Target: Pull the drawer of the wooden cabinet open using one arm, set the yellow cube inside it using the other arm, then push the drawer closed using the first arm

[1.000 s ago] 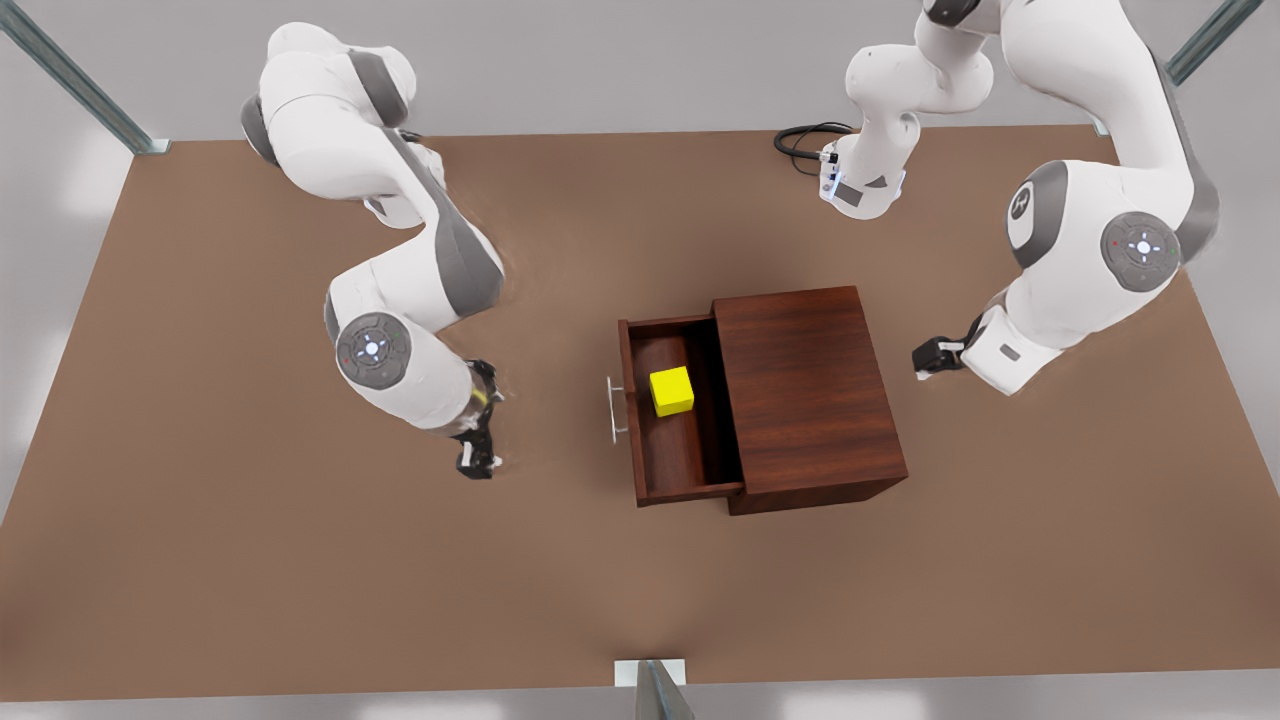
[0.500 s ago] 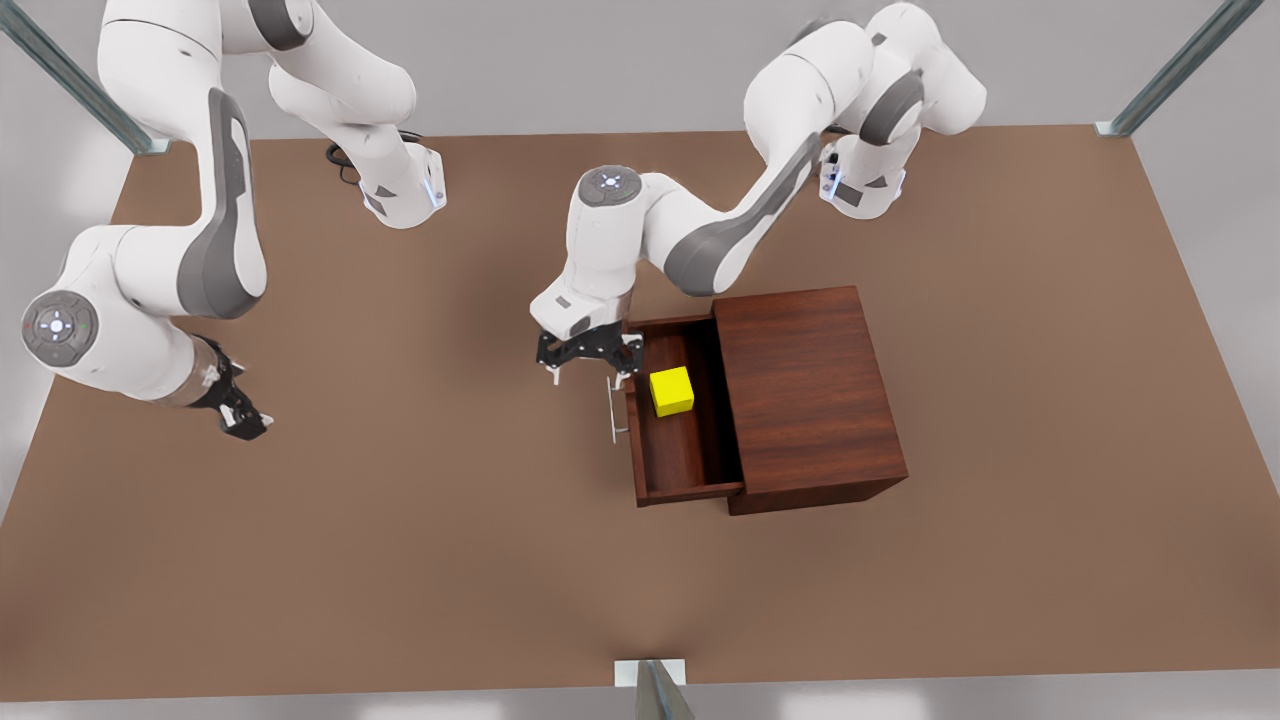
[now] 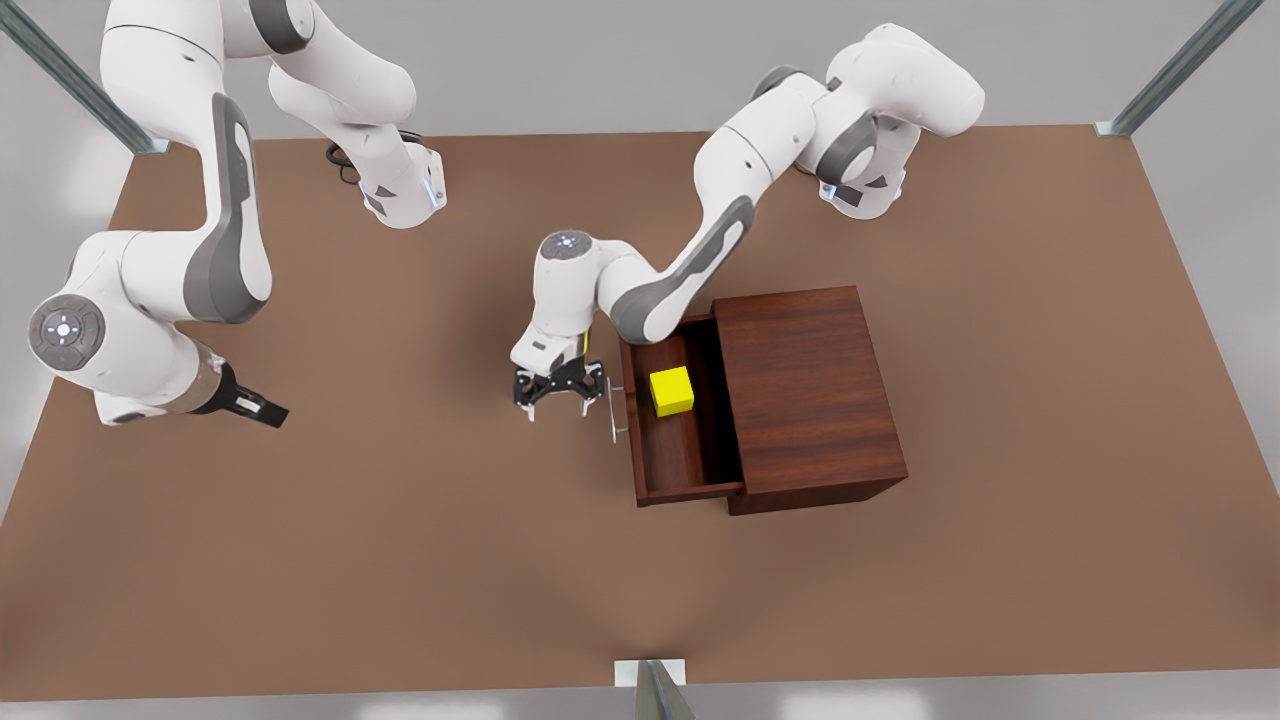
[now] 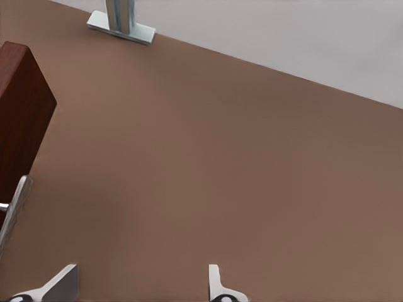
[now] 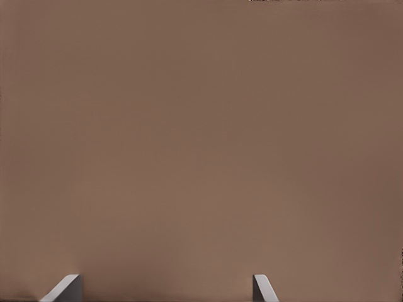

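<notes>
Drawer [image 3: 680,420] stands pulled well out of the wooden cabinet [image 3: 805,395], and the yellow cube [image 3: 671,391] already rests on its floor, just across the front panel from the left tool [image 3: 560,398], so what seems left of the task is the closing push. That would explain why this tool sits just outside the silver bar handle [image 3: 617,410], on the side away from the cabinet: from there a straight drive toward the cube would press the panel home. Its fingers [image 4: 217,286] are spread apart with nothing between them, and in the left wrist view the handle [image 4: 14,214] lies just beside one fingertip, not between the two, which suits pushing rather than gripping. The right tool [image 3: 252,406] waits far off over bare tabletop [image 3: 420,560], well apart from the cabinet, likely parked there to keep out of the way; its fingertips [image 5: 63,288] are likewise spread and empty
</notes>
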